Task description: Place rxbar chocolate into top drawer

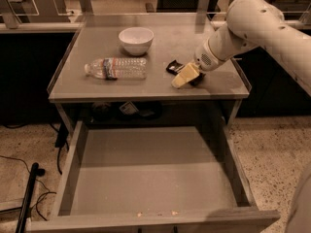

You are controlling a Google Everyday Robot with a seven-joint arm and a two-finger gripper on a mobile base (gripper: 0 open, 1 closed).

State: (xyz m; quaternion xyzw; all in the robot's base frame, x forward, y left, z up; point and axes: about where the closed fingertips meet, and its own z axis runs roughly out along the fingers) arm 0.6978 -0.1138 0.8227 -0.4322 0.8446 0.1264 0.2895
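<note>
The rxbar chocolate [173,67] is a small black bar lying flat on the grey tabletop [160,42], right of centre. Both its ends show; the middle is hidden under my gripper [186,76]. The gripper comes down from the upper right on the white arm [252,23] and sits right on the bar, close to the table's front edge. The top drawer [150,178] is pulled wide open below the table, with a bare grey bottom and nothing in it.
A clear water bottle [116,68] lies on its side at the table's left. A white bowl [136,39] stands behind it. Dark items [129,109] sit under the tabletop. Cables and a black pole [26,198] are on the floor at left.
</note>
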